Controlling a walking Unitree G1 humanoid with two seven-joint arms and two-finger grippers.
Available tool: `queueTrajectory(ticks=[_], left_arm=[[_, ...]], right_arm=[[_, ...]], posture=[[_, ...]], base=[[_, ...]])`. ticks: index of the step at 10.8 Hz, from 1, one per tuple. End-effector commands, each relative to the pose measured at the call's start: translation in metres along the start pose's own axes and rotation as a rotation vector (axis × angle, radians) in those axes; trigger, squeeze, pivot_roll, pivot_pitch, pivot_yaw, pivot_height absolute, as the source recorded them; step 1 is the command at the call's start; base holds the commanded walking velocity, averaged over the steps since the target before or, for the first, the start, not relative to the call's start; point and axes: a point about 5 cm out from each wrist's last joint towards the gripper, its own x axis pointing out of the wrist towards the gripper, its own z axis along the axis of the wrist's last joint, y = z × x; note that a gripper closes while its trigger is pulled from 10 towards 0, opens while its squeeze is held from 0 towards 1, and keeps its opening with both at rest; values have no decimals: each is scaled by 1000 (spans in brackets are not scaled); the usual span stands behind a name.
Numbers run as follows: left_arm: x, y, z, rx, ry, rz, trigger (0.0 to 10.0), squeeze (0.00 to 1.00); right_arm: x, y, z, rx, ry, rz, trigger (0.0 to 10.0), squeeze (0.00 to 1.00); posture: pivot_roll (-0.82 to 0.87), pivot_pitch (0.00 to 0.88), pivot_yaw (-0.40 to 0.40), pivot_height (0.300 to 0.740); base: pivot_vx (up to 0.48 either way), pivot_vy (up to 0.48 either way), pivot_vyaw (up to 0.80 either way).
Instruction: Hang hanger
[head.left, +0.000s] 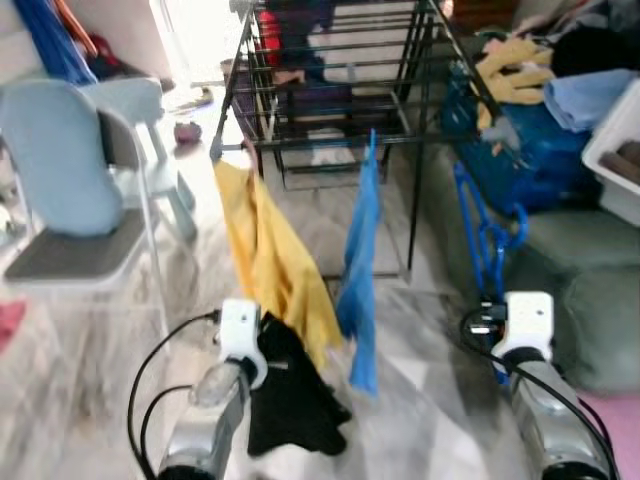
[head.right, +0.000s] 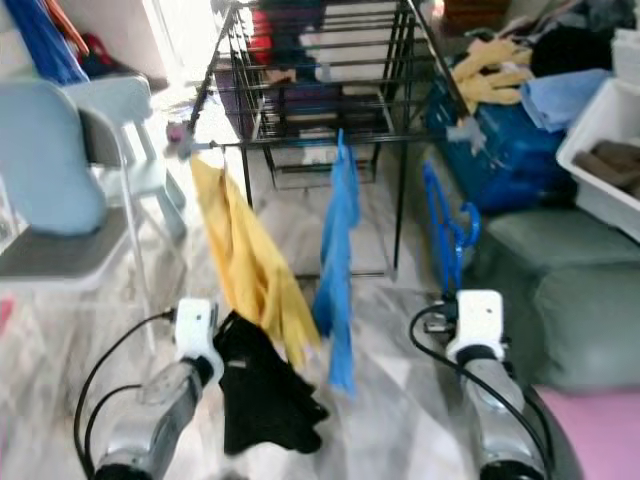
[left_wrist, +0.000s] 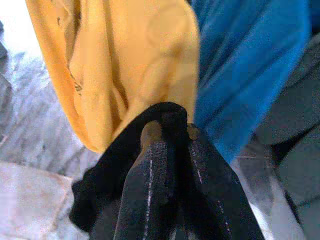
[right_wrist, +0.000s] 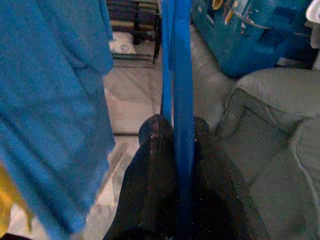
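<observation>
The right hand (right_wrist: 176, 131) is clamping a blue hanger (head.left: 487, 238); the left hand (left_wrist: 167, 132) is pinching black cloth (head.left: 290, 395) near the rack (head.left: 330, 80).

Yellow cloth (head.left: 268, 255) and blue cloth (head.left: 362, 270) hang across the drying rack (head.left: 330, 95) front; floor gap between them.

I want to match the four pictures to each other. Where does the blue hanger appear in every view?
Left eye view: blue hanger stands upright at right, above the right gripper.
Right eye view: right of centre, beside the green sofa.
Left wrist view: not in it.
Right wrist view: runs up the middle, clamped between the fingers.
Shared landmark: the hanging blue cloth.
</observation>
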Motion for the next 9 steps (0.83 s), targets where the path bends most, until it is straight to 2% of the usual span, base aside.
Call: queueTrajectory(ticks=[1,3,5,7,9], left_arm=[[-3,8,11,17,-35,28,10000,0],[-7,16,17,0,-59,80,10000,0],[-9,21,23,10,-86,93,10000,0],[-7,27,38,1,-117,116,10000,0],[3,27,49,9,-139,131,10000,0]], right_arm=[[0,1,7,14,-23,0,10000,0],[2,2,12,13,-28,17,10000,0],[9,9,18,22,-38,38,10000,0],[14,18,31,58,-83,23,10000,0],[18,12,47,93,-147,-45,10000,0]], posture=[[-103,0,-3,740],[-75,0,-29,740],[-57,0,-27,740],[-77,0,16,740],[-145,0,87,740]], base=[[-326,0,0],[-322,0,0],[0,0,0],[0,0,0],[0,0,0]])
